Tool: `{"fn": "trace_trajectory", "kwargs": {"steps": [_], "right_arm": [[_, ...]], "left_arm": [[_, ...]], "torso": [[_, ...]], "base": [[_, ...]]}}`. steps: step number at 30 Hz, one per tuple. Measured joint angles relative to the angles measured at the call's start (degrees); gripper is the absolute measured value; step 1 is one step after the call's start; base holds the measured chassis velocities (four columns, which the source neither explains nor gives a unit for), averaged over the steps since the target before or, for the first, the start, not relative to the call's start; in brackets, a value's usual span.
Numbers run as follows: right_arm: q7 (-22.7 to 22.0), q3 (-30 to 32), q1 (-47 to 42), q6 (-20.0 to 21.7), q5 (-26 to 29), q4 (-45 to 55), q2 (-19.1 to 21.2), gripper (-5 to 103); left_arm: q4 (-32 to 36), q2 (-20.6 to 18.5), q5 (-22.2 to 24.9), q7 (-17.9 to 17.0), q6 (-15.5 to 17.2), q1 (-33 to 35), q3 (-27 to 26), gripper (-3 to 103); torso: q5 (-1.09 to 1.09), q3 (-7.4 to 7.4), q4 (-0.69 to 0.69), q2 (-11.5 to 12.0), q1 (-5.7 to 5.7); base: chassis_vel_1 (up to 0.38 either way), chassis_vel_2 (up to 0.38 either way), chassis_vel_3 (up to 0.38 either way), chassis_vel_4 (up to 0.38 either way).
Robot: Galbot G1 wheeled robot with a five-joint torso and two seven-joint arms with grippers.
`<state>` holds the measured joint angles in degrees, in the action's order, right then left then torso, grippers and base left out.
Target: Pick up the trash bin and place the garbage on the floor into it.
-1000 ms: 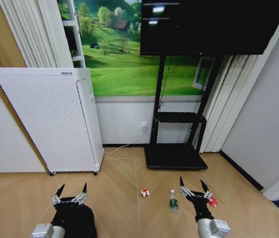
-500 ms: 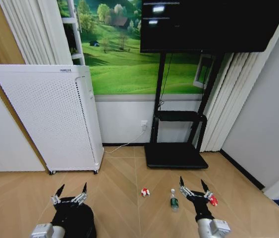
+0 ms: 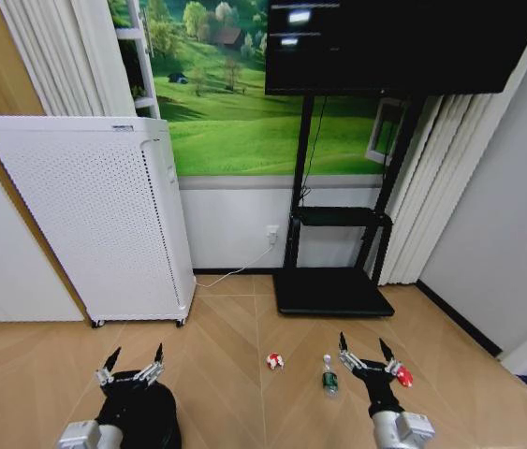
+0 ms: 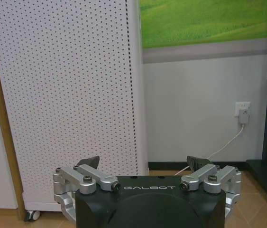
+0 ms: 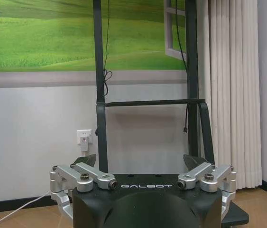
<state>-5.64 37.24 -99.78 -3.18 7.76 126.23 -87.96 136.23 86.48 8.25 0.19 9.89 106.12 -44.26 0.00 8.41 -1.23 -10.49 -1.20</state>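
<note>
I see the trash bin (image 3: 141, 421) as a small black round shape at the bottom left of the head view, partly covered by my left arm. The left gripper (image 3: 132, 360) sits above its far edge, fingers spread and holding nothing. The garbage lies in a loose row low in the frame, right of centre: a red-and-white wad (image 3: 274, 361), then a small clear bottle with a green label (image 3: 329, 376) lying on its side, then a small red piece (image 3: 402, 378) just beside the right gripper (image 3: 363, 349). That gripper is spread open too, empty, hovering between the bottle and the red piece.

The floor (image 3: 226, 346) is light tan parquet in a herringbone pattern. At the left stands a tall white perforated appliance (image 3: 95, 224) on small wheels. A black TV stand (image 3: 333, 290) rests its flat base on the floor at centre, with a dark screen (image 3: 403, 47) above it. A green landscape mural (image 3: 235, 122) covers the wall behind, with a white outlet (image 3: 271, 237) and cord below it, and pale curtains (image 3: 431, 206) hang at the right.
</note>
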Motion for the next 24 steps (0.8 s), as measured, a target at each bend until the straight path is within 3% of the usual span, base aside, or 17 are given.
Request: {"fn": "trace_trajectory", "kwargs": {"steps": [4,6,7,11,15,16,24], "right_arm": [[-0.40,0.85,0.22,-0.08,0.70,-0.84,0.46,100],[-0.59,1.44,1.18,-0.03,1.58,-1.33,0.80,100],[-0.59,1.44,1.18,-0.03,1.58,-1.33,0.80,100],[-0.66,2.10,3.75,0.26,3.02,-3.20,1.31,100],[-0.69,2.30,4.67,0.30,3.61,-3.90,1.67,100],[-0.76,2.48,5.58,0.47,4.39,-4.45,2.08,100],[-1.22,2.39,9.14,1.25,6.40,-6.88,4.05,100]], "left_arm": [[2.25,-1.11,1.70,-1.65,1.30,2.39,-2.04,100],[4.24,-1.44,4.36,-5.47,4.02,5.20,-4.19,100],[4.24,-1.44,4.36,-5.47,4.02,5.20,-4.19,100],[6.56,-2.34,14.49,-13.09,12.97,9.37,-11.25,100],[6.55,-2.33,18.36,-15.28,16.63,10.45,-14.60,100],[6.50,-1.87,22.07,-16.59,18.73,11.74,-17.34,100],[4.25,0.80,32.07,-19.00,21.57,16.95,-21.67,100]], "torso": [[0.01,0.03,-0.01,-0.04,0.00],[0.00,0.07,-0.02,-0.11,-0.01],[0.00,0.07,-0.02,-0.11,-0.01],[0.01,0.14,0.01,-0.20,-0.05],[0.00,0.16,-0.01,-0.24,-0.07],[0.00,0.18,0.00,-0.27,-0.07],[0.02,0.24,0.01,-0.36,-0.10]], "base": [[0.000,0.000,0.000,0.000],[0.000,0.000,0.000,0.000],[0.000,0.000,0.000,0.000],[0.000,0.000,0.000,0.000],[0.000,0.000,0.000,0.000],[0.000,0.000,0.000,0.000],[0.000,0.000,0.000,0.000]]}}
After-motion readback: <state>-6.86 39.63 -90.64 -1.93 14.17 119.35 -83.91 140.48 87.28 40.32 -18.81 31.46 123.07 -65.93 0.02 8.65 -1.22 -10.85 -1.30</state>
